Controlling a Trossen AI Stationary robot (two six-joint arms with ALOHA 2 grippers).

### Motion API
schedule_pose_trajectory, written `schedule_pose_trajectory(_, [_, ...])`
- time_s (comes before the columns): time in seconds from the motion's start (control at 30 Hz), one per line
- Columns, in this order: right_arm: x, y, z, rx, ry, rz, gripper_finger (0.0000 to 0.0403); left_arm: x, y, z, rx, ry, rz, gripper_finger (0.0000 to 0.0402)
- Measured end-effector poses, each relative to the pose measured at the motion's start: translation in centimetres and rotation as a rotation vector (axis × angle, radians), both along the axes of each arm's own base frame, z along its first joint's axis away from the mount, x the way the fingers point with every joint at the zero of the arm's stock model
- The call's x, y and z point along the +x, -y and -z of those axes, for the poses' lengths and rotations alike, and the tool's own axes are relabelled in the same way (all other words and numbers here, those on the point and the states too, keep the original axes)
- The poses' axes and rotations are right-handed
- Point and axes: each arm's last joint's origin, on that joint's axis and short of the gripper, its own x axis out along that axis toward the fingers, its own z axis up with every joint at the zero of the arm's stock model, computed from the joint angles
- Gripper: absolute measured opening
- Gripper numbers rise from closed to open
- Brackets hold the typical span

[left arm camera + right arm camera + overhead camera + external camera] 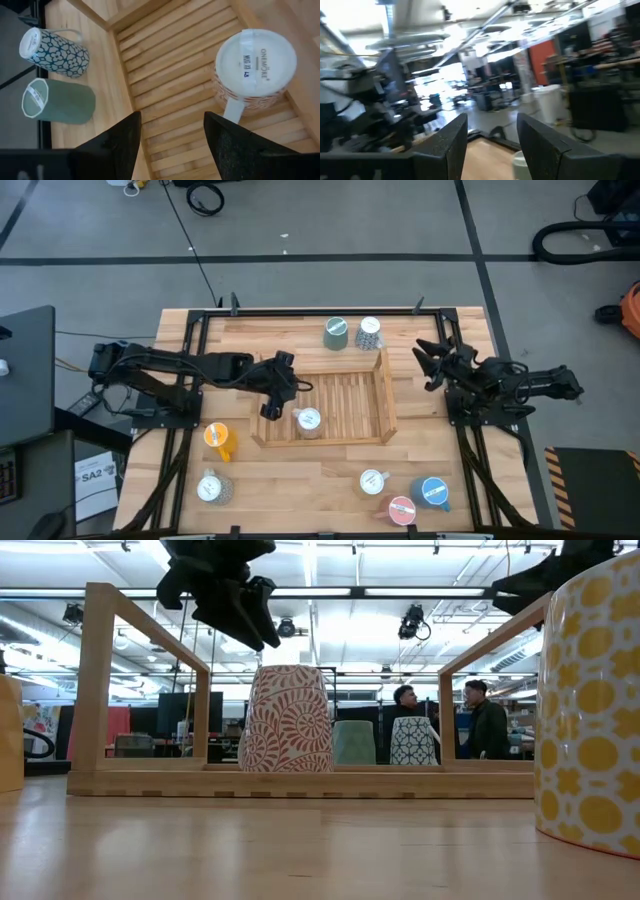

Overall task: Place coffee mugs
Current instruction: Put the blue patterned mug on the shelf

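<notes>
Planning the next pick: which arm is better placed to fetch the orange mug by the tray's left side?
Left. The left gripper hangs open over the tray, close to the orange mug; the right gripper sits across the tray.

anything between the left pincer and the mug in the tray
Nothing: the left wrist view shows only bare tray slats between the left pincer and the upside-down mug.

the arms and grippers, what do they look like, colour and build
Both arms are black and jointed, with dark cabling along the links. The left gripper and right gripper each end in two flat, matte black tapered fingers. No markings are legible on them.
</notes>
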Motion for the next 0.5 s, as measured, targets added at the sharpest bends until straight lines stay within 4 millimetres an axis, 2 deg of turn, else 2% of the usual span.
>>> schedule_pose_trajectory(0.23, [0.7,0.5,-1.3,0.021,-0.104,0.184,0.0176,0.0,0.0,0.0,0.002,0.004,-0.002,0.0222])
schedule_pose_trajectory(0.5, [2.0,1.8,-1.4,0.045,-0.234,0.38,0.0175,0.0,0.0,0.0,0.002,0.005,-0.002,0.0222])
